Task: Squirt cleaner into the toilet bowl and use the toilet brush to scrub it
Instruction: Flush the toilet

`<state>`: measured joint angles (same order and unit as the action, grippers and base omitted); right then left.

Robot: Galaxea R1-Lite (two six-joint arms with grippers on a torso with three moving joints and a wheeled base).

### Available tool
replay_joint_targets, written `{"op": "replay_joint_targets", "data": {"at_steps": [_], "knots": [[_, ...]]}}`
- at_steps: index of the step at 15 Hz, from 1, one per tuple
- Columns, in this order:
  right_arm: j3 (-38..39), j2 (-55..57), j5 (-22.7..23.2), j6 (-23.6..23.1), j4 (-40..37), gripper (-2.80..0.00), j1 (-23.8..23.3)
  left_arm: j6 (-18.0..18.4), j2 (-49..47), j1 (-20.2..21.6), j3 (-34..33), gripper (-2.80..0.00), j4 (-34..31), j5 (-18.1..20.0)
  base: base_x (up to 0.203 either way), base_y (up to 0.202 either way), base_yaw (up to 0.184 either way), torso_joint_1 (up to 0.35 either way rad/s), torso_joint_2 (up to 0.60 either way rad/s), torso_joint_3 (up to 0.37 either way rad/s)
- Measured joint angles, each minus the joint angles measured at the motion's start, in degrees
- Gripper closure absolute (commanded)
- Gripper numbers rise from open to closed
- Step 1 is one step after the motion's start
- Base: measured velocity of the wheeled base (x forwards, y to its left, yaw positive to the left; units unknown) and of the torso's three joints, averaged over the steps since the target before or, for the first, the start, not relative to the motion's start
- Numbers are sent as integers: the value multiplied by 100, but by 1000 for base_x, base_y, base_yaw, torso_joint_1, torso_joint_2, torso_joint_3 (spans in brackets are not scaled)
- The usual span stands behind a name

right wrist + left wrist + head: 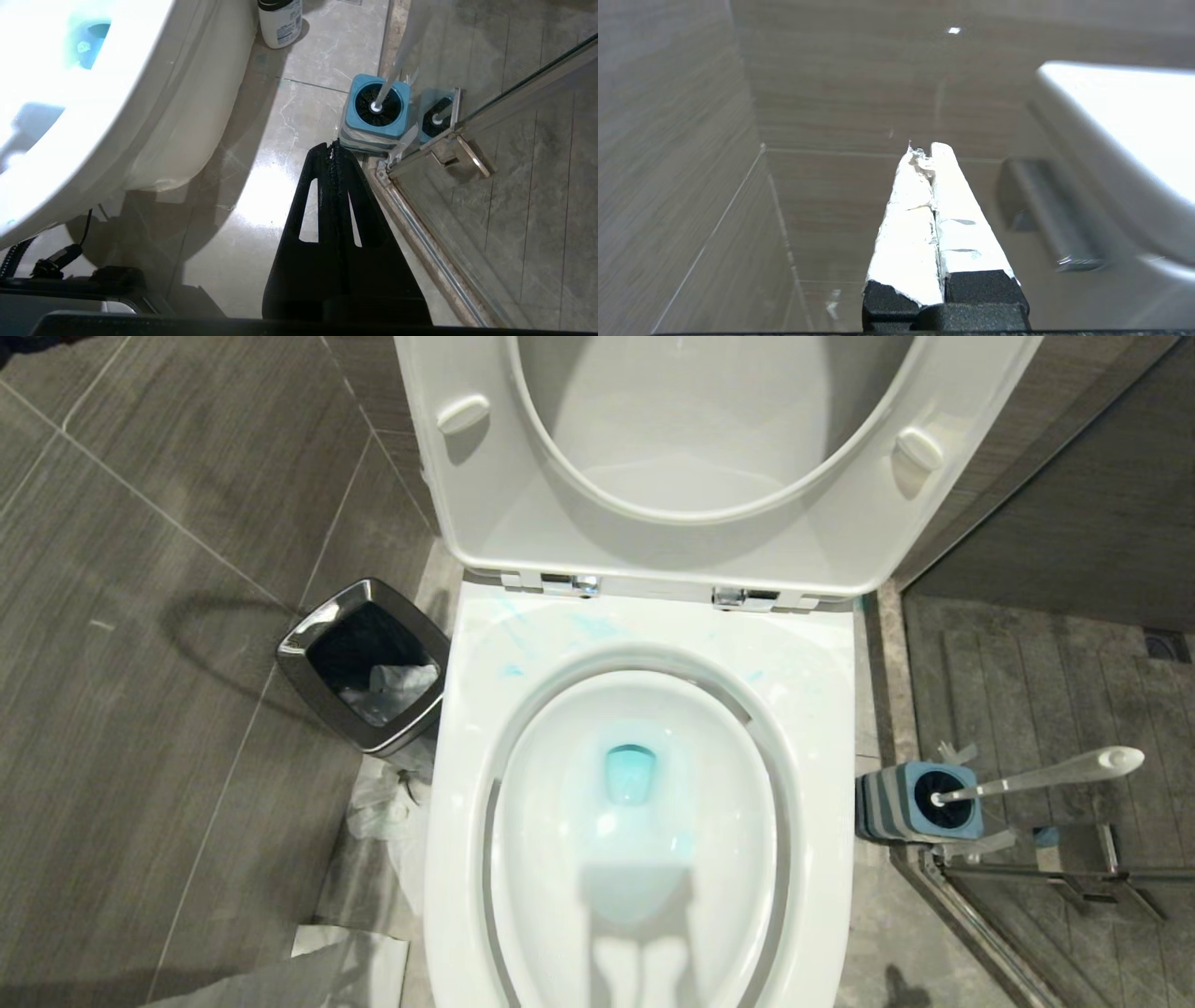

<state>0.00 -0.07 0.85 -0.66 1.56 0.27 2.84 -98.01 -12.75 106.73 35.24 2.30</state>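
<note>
Standing in its holder (920,800) right of the bowl (644,803): brush (1041,775), untouched. Cleaner (630,773) tints the water. Left gripper (927,151), right gripper (332,147): jaws pressed together, empty. Risk: the slanted handle slips, tipping the light holder.

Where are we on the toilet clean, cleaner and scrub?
Done: cleaner already tints the toilet bowl water turquoise, with streaks on the rim. In hand: nothing; left end effector and right end effector are both shut and empty. Left: the scrub. The toilet brush stands in its blue holder, beside the bowl.
</note>
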Motion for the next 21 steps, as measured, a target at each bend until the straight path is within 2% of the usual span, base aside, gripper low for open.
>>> {"op": "replay_joint_targets", "data": {"at_steps": [11, 21], "knots": [[0, 0, 0, 0, -1, 0, 2, 90, 105, -837, -330, 0, 4, -33, 0, 0, 0, 0, 0, 0], [0, 0, 0, -2, -2, 0, 4, 258, 7, -959, -668, 0, 30, -55, 0, 0, 0, 0, 0, 0]]}}
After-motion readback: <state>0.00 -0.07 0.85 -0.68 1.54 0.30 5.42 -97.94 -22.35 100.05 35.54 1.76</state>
